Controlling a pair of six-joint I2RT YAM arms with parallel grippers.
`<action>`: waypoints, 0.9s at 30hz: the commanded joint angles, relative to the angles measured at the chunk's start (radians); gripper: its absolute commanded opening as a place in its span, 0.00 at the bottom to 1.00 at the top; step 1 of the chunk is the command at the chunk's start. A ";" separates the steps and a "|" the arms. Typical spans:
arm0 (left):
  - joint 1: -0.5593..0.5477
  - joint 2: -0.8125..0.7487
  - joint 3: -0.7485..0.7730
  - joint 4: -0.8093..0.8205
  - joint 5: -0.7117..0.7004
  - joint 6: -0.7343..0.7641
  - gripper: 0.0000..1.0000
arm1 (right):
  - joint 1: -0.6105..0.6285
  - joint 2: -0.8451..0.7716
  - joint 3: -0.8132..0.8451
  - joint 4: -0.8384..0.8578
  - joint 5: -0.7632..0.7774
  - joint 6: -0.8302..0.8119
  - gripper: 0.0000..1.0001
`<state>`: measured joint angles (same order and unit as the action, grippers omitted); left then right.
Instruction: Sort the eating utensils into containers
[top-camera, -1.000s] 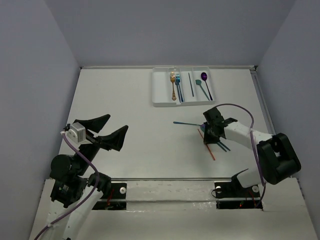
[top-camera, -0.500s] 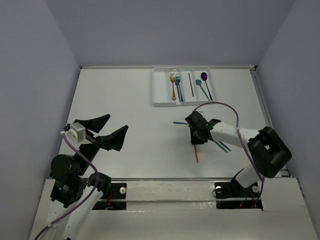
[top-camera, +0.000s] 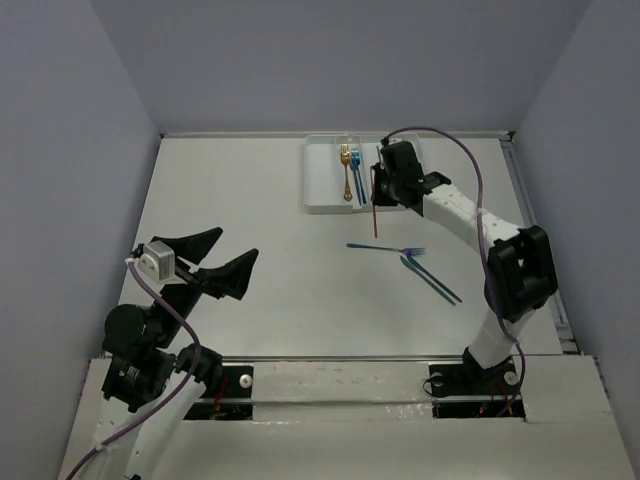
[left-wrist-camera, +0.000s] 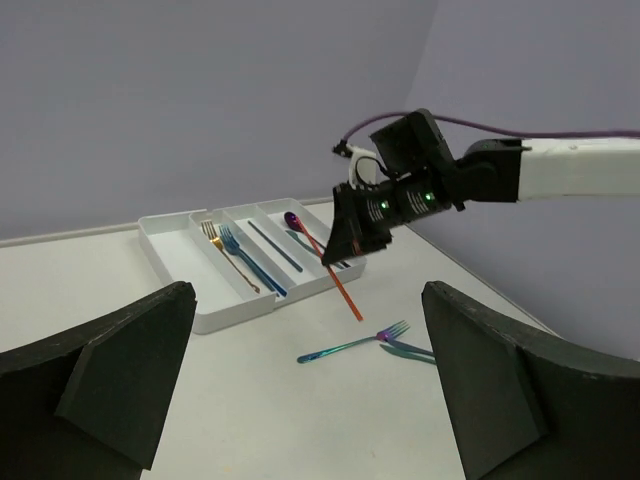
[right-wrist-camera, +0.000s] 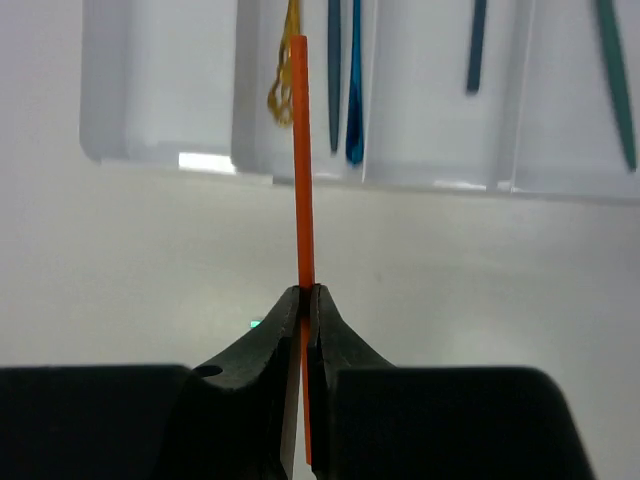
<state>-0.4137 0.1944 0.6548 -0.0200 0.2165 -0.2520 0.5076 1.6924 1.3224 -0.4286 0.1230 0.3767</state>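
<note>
Change: the right tool (top-camera: 377, 200) has left the loose pile at mid-right of the top view. It now sits at the tray's (top-camera: 320, 180) near edge, in the upper middle. The red-orange stick (top-camera: 375, 220) went with it and is gone from the pile. The left tool (top-camera: 238, 244) has not moved; its jaws are spread wide with nothing in them.

The right tool (right-wrist-camera: 307, 295) is closed on the stick (right-wrist-camera: 299, 150), pinched thin between both fingers. The stick runs straight out past the fingertips. In the top view it hangs across the tray's near rim, not inside a compartment. In the left wrist view the stick (left-wrist-camera: 348, 295) slants down from the tool (left-wrist-camera: 345, 255), its low end in front of the tray (left-wrist-camera: 165, 245).

In the right wrist view the stick's tip lines up with the handle end of the gold fork (right-wrist-camera: 285, 95). I cannot tell how high above it sits.

A gold fork (top-camera: 346, 165) and a blue fork (top-camera: 356, 170) lie in the same compartment. On the table are a purple-teal fork (top-camera: 385, 248) and blue-teal pieces (top-camera: 435, 280).

Hidden: the right arm covers the tray's right compartments in the top view. The purple spoon (left-wrist-camera: 292, 218) shows only in the left wrist view. The right wrist view cuts off the tray's far part. The types of the thin dark pieces are unclear.
</note>
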 joint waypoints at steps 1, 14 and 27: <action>-0.007 0.023 0.031 0.037 0.000 0.010 0.99 | -0.110 0.206 0.287 0.039 -0.051 -0.151 0.00; -0.007 0.045 0.035 0.037 -0.005 0.019 0.99 | -0.225 0.685 0.917 -0.101 -0.097 -0.200 0.00; 0.003 0.057 0.034 0.040 0.000 0.019 0.99 | -0.236 0.590 0.844 -0.079 -0.115 -0.180 0.57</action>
<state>-0.4171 0.2363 0.6548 -0.0204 0.2096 -0.2428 0.2714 2.4142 2.1960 -0.5316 0.0238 0.1974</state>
